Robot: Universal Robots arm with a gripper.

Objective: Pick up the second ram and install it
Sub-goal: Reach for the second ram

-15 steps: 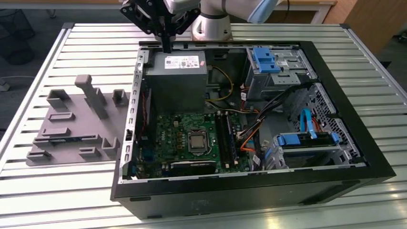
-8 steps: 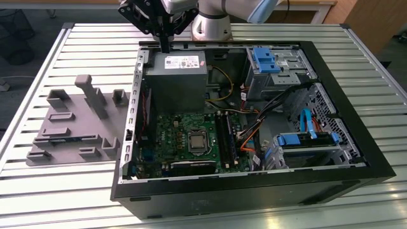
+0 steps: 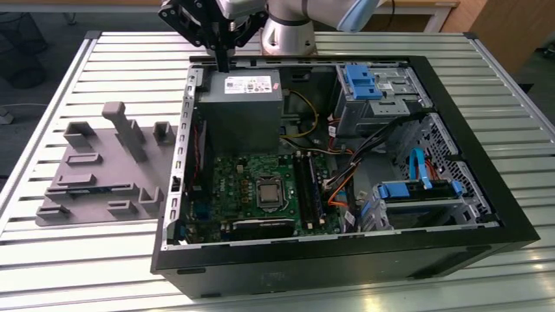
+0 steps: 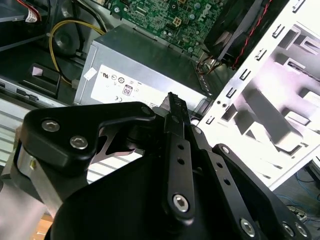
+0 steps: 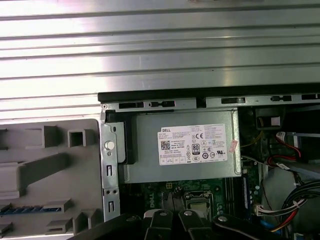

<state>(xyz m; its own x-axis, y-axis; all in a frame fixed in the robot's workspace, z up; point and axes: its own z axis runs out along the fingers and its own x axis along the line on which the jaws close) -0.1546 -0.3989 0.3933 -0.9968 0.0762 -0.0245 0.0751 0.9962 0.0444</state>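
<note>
The second ram [image 5: 25, 209] is a slim dark-blue stick lying in a slot of the grey holder block [image 5: 50, 165] beside the computer case; in the exterior view the second ram [image 3: 91, 189] shows as a thin dark strip on the holder block [image 3: 104, 169]. My gripper [image 3: 223, 62] hangs over the far wall of the open case [image 3: 347, 260], above the grey power supply [image 3: 241, 107], well away from the stick. Its fingers [image 4: 175, 105] are shut together with nothing between them. The dark memory slots [image 3: 308, 188] run along the green motherboard [image 3: 251, 188].
The case lies open on a slatted metal table [image 3: 113, 65]. Inside it are light-blue drive brackets [image 3: 360, 81], a second blue bracket [image 3: 416, 190] and bundles of cables [image 3: 347, 175]. The holder block sits at the exterior view's left of the case.
</note>
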